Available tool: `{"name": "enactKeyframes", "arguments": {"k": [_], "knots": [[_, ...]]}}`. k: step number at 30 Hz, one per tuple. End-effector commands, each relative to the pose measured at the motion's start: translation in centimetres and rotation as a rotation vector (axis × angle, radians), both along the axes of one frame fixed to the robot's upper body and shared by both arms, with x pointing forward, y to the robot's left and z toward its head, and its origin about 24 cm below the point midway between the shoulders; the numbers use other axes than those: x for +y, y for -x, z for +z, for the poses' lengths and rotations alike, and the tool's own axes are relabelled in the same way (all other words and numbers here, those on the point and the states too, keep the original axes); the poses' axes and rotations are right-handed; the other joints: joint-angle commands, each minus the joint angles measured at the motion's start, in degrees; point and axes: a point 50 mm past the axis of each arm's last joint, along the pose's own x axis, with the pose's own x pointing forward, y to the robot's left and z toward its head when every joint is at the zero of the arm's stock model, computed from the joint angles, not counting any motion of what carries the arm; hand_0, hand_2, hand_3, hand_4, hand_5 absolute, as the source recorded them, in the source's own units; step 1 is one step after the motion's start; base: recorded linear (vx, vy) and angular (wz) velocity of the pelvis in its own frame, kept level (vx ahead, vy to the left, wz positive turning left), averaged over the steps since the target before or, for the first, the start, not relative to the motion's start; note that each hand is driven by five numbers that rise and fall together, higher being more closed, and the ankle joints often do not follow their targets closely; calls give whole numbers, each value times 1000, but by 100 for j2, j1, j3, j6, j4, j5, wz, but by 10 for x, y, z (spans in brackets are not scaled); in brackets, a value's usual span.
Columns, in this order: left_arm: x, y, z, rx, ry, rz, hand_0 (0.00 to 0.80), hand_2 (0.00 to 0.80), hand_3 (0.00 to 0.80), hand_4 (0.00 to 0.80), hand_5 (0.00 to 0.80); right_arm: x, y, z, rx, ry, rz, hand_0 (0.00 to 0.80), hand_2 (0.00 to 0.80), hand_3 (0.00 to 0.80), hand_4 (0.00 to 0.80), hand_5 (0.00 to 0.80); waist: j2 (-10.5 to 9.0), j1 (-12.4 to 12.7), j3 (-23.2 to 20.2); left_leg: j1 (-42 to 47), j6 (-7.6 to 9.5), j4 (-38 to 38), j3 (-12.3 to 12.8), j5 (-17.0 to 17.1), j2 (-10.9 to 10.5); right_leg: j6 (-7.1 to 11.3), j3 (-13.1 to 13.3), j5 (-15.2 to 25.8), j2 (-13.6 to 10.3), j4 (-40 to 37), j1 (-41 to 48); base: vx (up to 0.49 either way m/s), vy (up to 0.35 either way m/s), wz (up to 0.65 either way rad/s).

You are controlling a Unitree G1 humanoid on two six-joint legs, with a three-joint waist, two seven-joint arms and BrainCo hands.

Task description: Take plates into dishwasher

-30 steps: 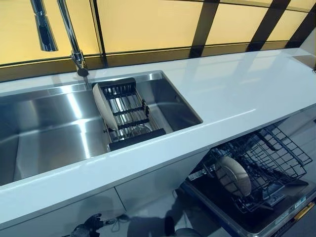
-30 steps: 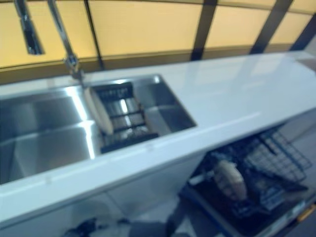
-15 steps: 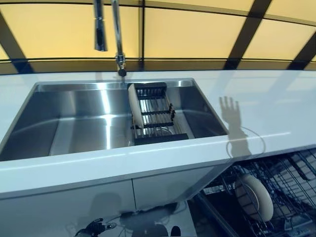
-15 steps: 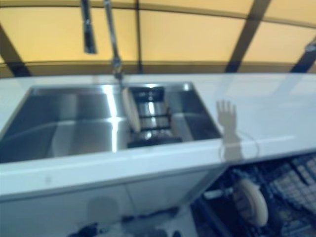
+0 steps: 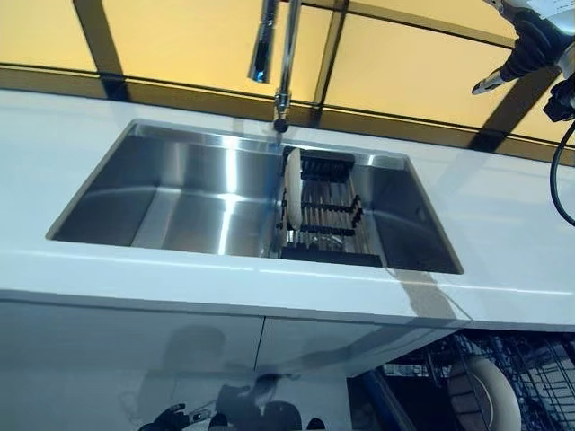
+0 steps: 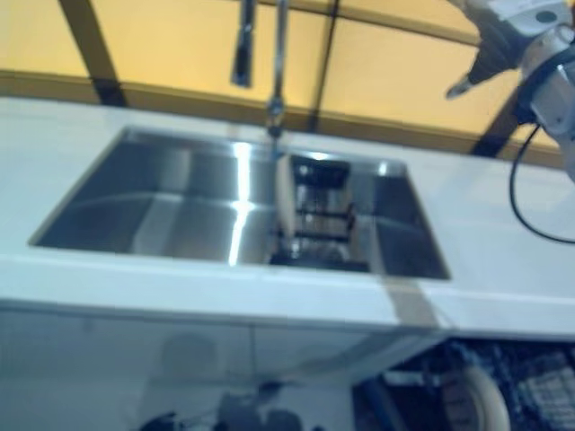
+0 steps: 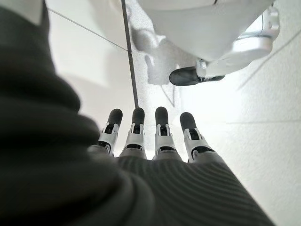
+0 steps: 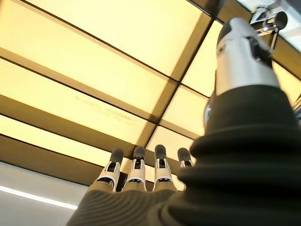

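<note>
A pale plate [image 5: 292, 187] stands on edge at the left end of a black dish rack [image 5: 328, 215] inside the steel sink [image 5: 180, 193]. A second pale plate [image 5: 490, 395] stands in the dishwasher's pulled-out wire rack [image 5: 539, 377] at the lower right, below the counter. My right hand [image 5: 526, 49] is raised high at the upper right, far above the counter, with straight fingers [image 8: 136, 165] and nothing in it. My left hand [image 5: 168, 418] hangs low near the floor in front of the cabinet, fingers [image 7: 141, 136] straight and empty.
A tall faucet [image 5: 286, 54] rises behind the sink, right above the rack. The white counter [image 5: 225, 283] runs across the front, with cabinet doors beneath. A yellow panelled wall with dark bars backs the counter.
The camera has turned, so the sink has slid rightward in view. My right hand has come up into view at the upper right. Both plates stay where they were.
</note>
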Motion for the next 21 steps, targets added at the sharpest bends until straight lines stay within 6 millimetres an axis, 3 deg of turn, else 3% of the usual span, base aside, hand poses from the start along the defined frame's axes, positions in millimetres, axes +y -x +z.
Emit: {"name": "enactKeyframes", "arguments": {"k": [1,11,21], "knots": [[16,-27,15,-113,-18,-5,0,0,0,0,0,5,13,31,-159,107,-8,0,0,0,0,0,-146,201,409,-274,157,-28,-201,18,39,460,-52,-183,-176,14,274,-55,-18,15],[17,-40,24,-207,5,-7,0,0,0,0,0,24,12,32,-218,235,0,0,0,0,0,0,-82,311,927,-748,169,-28,-386,174,8,448,-157,-98,-177,14,-50,-66,1,15],[17,-47,28,-246,3,-12,0,0,0,0,0,41,8,22,-203,333,42,0,0,0,0,0,-58,345,1135,-899,184,-28,-399,205,1,456,-179,-54,-183,14,-182,-11,5,3]]}}
